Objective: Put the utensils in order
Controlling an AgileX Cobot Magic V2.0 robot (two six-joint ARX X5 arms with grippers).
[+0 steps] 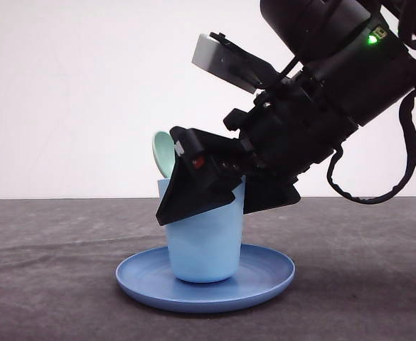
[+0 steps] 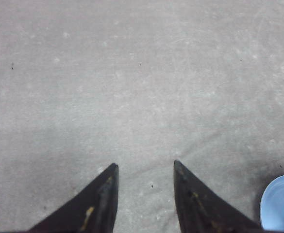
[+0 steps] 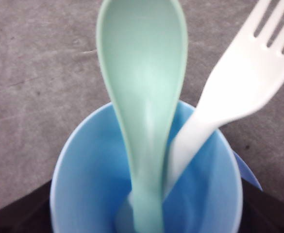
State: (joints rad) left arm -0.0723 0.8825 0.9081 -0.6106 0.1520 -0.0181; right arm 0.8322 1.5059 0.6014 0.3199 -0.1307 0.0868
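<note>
Closest to me in the front view is the round blue plastic plate point(image 1: 144, 280), shallow and smooth with a raised rim, lying flat on the dark grey, felt-like table surface point(image 1: 44, 284). On its middle stands the light blue plastic cup point(image 1: 204, 249), a smooth tapered tumbler, upright. My right gripper point(image 1: 225, 199) comes down at a slant from the upper right, and its matte black wedge-shaped fingers point(image 1: 193, 188) sit on either side of the cup's upper part; they stand apart, though I cannot tell whether they touch the cup wall. Through the right wrist camera I look straight into the cup point(image 3: 83, 179): the pale mint-green plastic spoon point(image 3: 144, 97) stands handle-down inside it, its glossy oval bowl rising above the rim, and the small white plastic fork point(image 3: 239, 87) leans beside it, handle in the cup, tines splayed out over the rim. The two handles meet near the bottom of the cup. In the front view the spoon's bowl point(image 1: 163, 153) peeps up behind the gripper. My left gripper point(image 2: 144, 194) hangs over bare speckled grey table point(image 2: 132, 73), its pointed black fingers spread and holding nothing, the plate's edge point(image 2: 277, 201) just off to one side.
</note>
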